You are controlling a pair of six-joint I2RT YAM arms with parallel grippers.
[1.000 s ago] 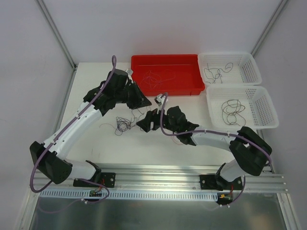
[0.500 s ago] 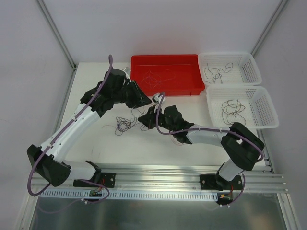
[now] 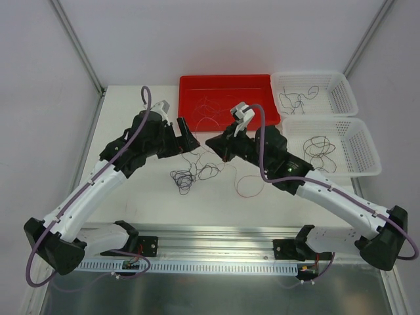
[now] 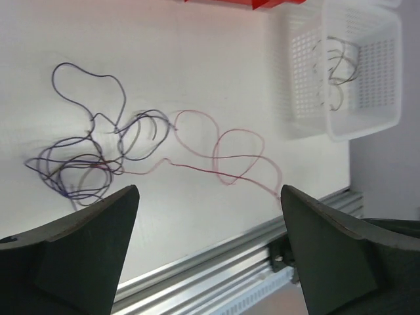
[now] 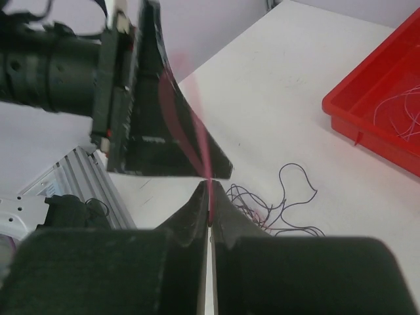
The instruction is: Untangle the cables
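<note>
one reddish strand [image 4: 236,156] sits pinched in the clenched right gripper [image 5: 209,197]; the cable knot [image 3: 188,177] lies centre-left, nearer the released left gripper [image 4: 209,197].

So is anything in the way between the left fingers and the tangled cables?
Nothing visible. The open left fingers hang over the cables on the table; one reddish strand runs off to the right fingers, shut on it.
</note>
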